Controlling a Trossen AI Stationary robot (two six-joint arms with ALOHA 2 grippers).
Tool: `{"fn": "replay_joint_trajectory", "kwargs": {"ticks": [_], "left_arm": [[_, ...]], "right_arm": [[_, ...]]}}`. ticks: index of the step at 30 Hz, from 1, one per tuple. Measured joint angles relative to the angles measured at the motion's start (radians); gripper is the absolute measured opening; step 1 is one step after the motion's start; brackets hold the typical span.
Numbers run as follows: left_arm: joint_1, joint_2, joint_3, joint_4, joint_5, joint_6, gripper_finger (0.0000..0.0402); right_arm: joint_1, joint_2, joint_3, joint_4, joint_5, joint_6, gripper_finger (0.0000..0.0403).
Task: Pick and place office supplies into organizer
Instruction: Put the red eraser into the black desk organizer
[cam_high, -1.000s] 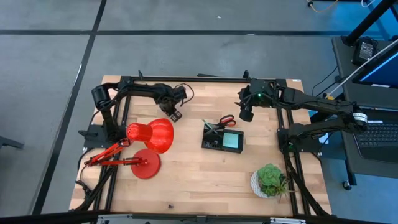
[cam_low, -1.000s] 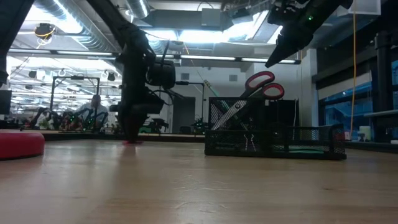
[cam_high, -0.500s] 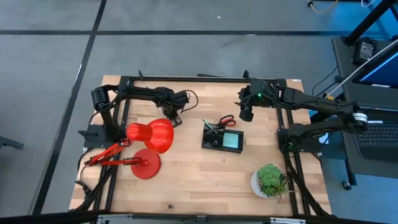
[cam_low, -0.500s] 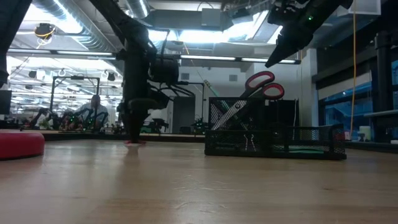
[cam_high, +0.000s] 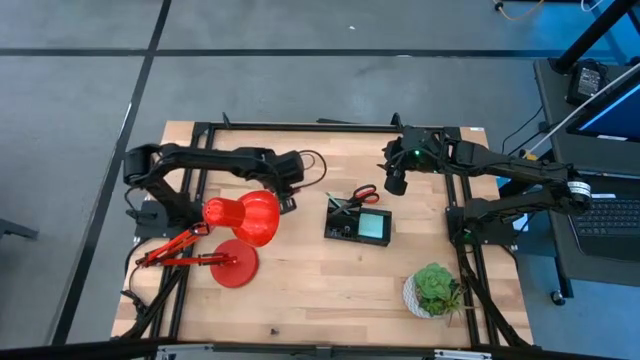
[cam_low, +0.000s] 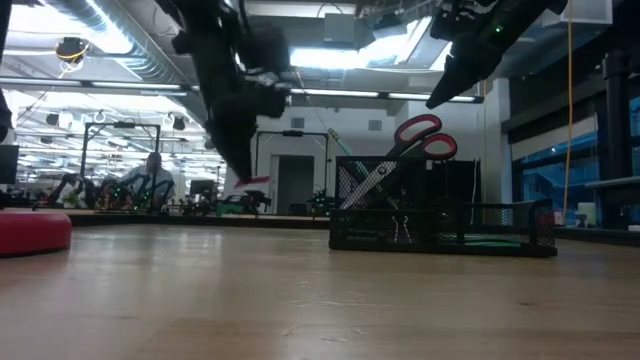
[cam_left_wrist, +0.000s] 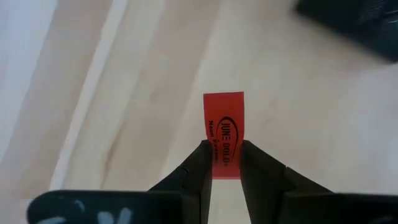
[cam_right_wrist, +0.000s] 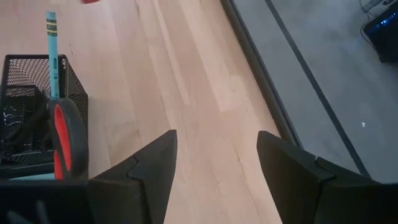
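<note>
One small red eraser (cam_left_wrist: 224, 134) is pinched between the fingers of the left gripper (cam_left_wrist: 224, 163), held above the table (cam_high: 320, 280) beside the red lamp (cam_high: 243, 218). The organizer (cam_high: 358, 224) holds scissors (cam_low: 420, 135). The right gripper (cam_right_wrist: 214, 155) hovers nearby, jaws spread.

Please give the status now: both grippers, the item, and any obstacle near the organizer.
Left gripper shut on red eraser, lifted off table. Right gripper open, empty, hovering behind organizer. Scissors upright in organizer. Red lamp close under left arm.
</note>
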Motion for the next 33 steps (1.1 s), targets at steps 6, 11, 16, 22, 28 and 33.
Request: {"fn": "replay_joint_trajectory", "kwargs": {"ticks": [6, 11, 16, 22, 28, 33], "left_arm": [[-0.085, -0.037, 0.0, 0.086, 0.076, 0.047, 0.0066], [-0.149, -0.046, 0.0, 0.121, 0.143, 0.062, 0.0066], [-0.207, -0.041, 0.0, 0.23, 0.214, 0.11, 0.0066], [-0.262, -0.038, 0.0, 0.329, 0.235, 0.16, 0.0066], [-0.3, -0.007, 0.0, 0.458, 0.162, 0.254, 0.0066], [-0.306, 0.067, 0.001, 0.585, 0.16, 0.29, 0.0066]], "right_arm": [[0.0, 0.0, 0.0, 0.0, 0.0, 0.026, 0.0224], [0.0, 0.0, 0.0, 0.0, 0.0, 0.049, 0.0224], [0.0, 0.0, 0.0, -0.001, 0.0, 0.056, 0.0224], [0.0, 0.0, 0.0, -0.001, 0.0, 0.079, 0.0224], [0.0, 0.0, 0.0, 0.0, 0.0, 0.09, 0.0224], [0.0, 0.0, 0.0, -0.002, 0.0, 0.105, 0.0224]]}}
